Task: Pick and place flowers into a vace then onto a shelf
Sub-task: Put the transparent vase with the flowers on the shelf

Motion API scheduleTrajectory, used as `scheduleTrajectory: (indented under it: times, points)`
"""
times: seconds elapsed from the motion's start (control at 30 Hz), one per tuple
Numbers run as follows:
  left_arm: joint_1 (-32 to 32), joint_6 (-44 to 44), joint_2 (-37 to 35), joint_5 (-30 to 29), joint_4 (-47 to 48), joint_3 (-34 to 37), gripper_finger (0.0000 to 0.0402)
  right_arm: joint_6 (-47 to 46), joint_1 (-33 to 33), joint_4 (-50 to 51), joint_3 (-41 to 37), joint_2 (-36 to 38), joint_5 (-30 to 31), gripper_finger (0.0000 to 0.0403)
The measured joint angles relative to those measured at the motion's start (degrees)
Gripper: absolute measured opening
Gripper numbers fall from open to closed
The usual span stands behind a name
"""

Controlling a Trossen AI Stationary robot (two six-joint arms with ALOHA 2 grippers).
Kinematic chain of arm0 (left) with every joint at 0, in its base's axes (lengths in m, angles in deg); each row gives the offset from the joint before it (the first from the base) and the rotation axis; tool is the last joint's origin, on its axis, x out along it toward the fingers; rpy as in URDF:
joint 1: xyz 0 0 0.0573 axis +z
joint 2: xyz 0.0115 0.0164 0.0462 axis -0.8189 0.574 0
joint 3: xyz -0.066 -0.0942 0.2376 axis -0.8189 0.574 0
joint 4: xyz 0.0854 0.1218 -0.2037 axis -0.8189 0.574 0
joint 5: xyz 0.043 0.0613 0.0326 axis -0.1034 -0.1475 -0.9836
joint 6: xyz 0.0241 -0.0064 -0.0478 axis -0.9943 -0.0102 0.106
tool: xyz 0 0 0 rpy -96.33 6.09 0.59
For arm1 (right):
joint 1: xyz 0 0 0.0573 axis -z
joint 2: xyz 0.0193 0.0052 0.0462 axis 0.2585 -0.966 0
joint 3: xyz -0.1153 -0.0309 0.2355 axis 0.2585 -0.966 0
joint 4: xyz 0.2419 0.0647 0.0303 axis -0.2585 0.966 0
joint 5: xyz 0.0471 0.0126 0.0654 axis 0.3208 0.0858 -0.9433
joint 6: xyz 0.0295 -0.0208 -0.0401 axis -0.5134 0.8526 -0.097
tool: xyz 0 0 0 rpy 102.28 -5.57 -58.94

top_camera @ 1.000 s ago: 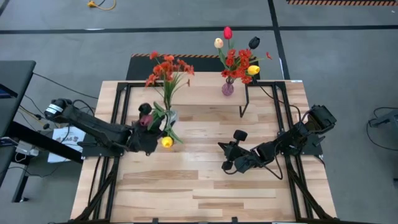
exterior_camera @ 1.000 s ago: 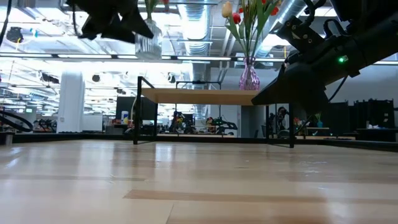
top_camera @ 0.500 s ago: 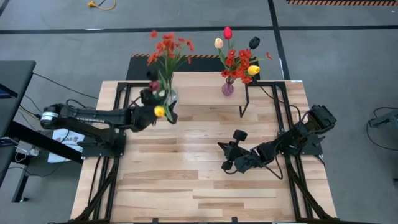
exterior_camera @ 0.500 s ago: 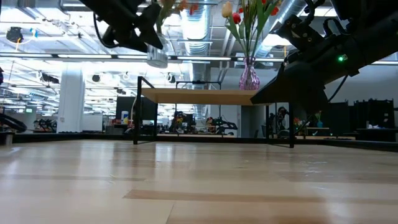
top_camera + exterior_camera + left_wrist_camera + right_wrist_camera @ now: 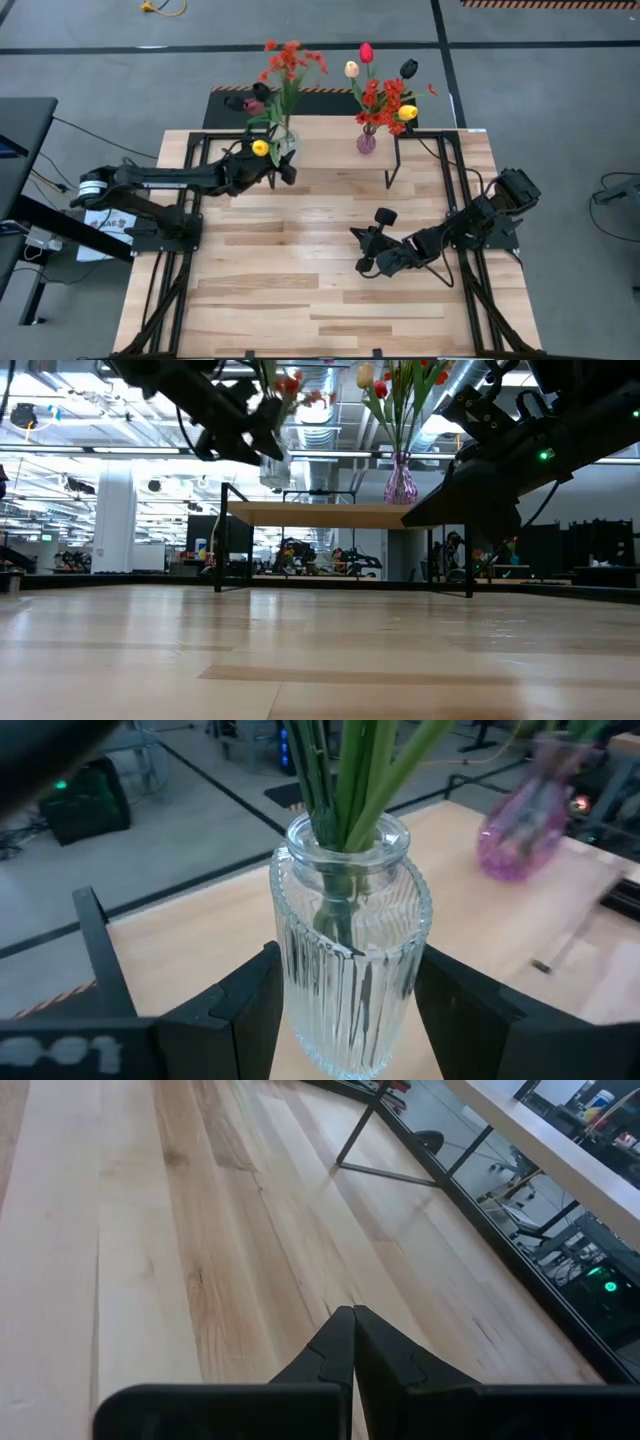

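The right gripper [image 5: 368, 250] is being parked low over the middle of the table [image 5: 300, 290], its fingers [image 5: 350, 1342] pressed together on nothing; it is taking no part in the step.

Farther back, a clear ribbed vase [image 5: 350, 970] is being held by the left gripper [image 5: 280, 165], the two fingers [image 5: 250, 1010] clamped on its sides below the shoulder. The vase is being carried upright in the air, above the level of the shelf [image 5: 330, 514] top and at its left end in the low view. Green stems [image 5: 345, 770] are standing in its neck, with red-orange blossoms [image 5: 290, 58], a yellow tulip [image 5: 260, 148] and a dark one [image 5: 252, 103] above.

At the far right of the shelf a pink vase [image 5: 367, 142] of flowers is already standing.

To do the step well, it is judged that the vase should be kept plumb while being brought over bare plank, well apart from the pink vase, so that the two bunches are not tangled. It should be lowered until the base is resting flat, away from the edge, and only then should the fingers be opened. The bunch is top-heavy, so a slow, level withdrawal is advised.
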Motion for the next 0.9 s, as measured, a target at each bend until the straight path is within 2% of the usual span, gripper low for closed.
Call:
scheduleTrajectory:
  times: [0.2, 0.57, 0.77, 0.9]
  points:
    - [2.25, -0.40, 3.73, -0.46, -1.93, 0.00, 0.0190, -0.01, 0.16, 0.20, 0.00, 0.00, -0.05, 0.0000]
    - [3.48, -0.43, 3.97, -2.87, -1.99, 0.00, 0.0190, -0.01, 0.16, 0.46, 0.00, 0.00, -0.03, 0.0000]
    - [3.33, 1.94, 3.93, -7.81, -3.50, 0.00, 0.0190, -0.01, 0.16, 0.44, 0.00, -0.01, -0.03, 0.0000]
    - [2.34, 2.41, 6.60, -11.28, -6.63, -0.02, 0.0190, 0.01, 0.27, 0.42, 0.00, 0.00, -0.01, 0.0000]
